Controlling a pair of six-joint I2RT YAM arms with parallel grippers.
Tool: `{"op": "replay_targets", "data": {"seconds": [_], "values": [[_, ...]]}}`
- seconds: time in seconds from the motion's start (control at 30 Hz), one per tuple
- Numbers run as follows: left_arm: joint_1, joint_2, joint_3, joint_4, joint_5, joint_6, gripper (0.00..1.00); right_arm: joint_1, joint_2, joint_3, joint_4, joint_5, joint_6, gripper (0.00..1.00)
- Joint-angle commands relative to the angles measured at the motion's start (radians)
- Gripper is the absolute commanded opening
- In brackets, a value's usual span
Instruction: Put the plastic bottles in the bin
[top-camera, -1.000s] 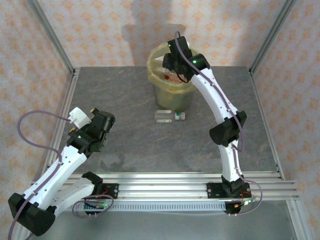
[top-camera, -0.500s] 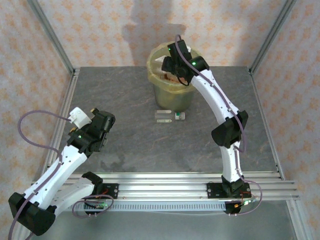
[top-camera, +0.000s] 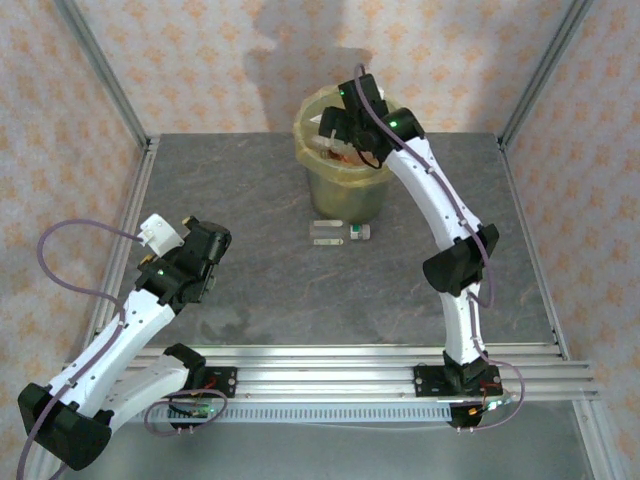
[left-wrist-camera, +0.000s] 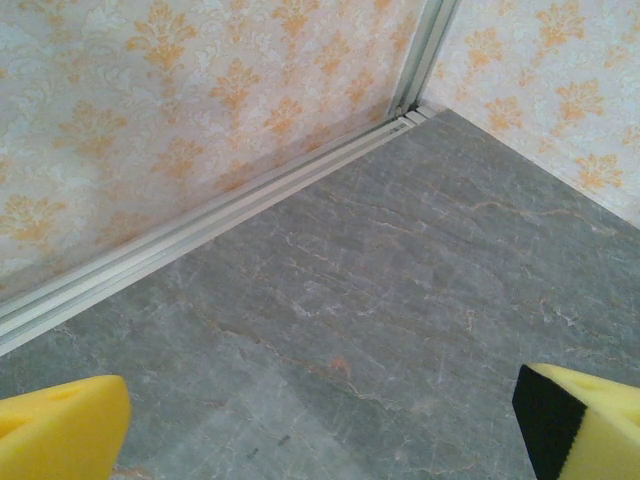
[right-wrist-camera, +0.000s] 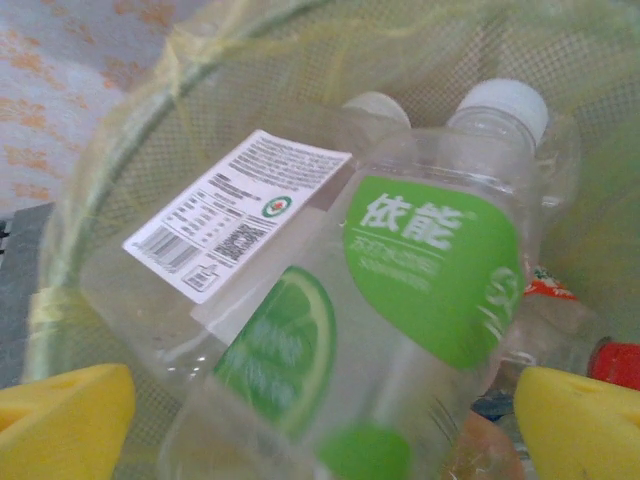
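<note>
My right gripper (top-camera: 345, 118) hangs over the bin (top-camera: 346, 190), a round bucket lined with a yellow-green bag. It is open, its yellow pads (right-wrist-camera: 60, 420) wide apart. Between and below them a clear bottle with a green lime label (right-wrist-camera: 400, 290) lies loose in the bin, on top of other bottles, one with a white cap (right-wrist-camera: 505, 105). One more small bottle lies on the table just in front of the bin. My left gripper (left-wrist-camera: 320, 430) is open over bare table, low at the left (top-camera: 205, 252).
Grey stone-look table (top-camera: 280, 280) with a metal frame rail (left-wrist-camera: 200, 225) along its left edge and patterned walls around. An aluminium rail (top-camera: 330, 375) carries both arm bases at the near edge.
The right wrist has shifted slightly back over the bin and a clear bottle now shows at its left inside the rim. The left arm has not moved.
</note>
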Motion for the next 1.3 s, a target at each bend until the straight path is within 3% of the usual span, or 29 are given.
{"op": "replay_targets", "data": {"seconds": [0.0, 0.27, 0.73, 1.03, 1.17, 1.27], "values": [[0.011, 0.006, 0.022, -0.019, -0.021, -0.02, 1.0, -0.001, -0.048, 0.067, -0.062, 0.008, -0.035, 0.99], [0.011, 0.005, 0.022, -0.02, -0.024, -0.021, 1.0, 0.0, -0.166, 0.0, -0.091, 0.041, -0.055, 0.99], [0.013, 0.007, 0.021, -0.014, -0.019, -0.02, 1.0, -0.001, -0.613, -0.676, 0.112, 0.032, 0.059, 0.99], [0.013, 0.036, 0.024, 0.027, 0.044, 0.017, 1.0, -0.007, -0.837, -1.043, 0.183, 0.093, 0.139, 0.99], [0.013, 0.062, 0.029, 0.05, 0.077, 0.04, 1.0, -0.037, -0.88, -1.159, 0.222, 0.048, 0.164, 1.0], [0.013, 0.089, 0.032, 0.072, 0.113, 0.058, 1.0, -0.089, -0.882, -1.249, 0.287, -0.048, 0.19, 0.94]]}}
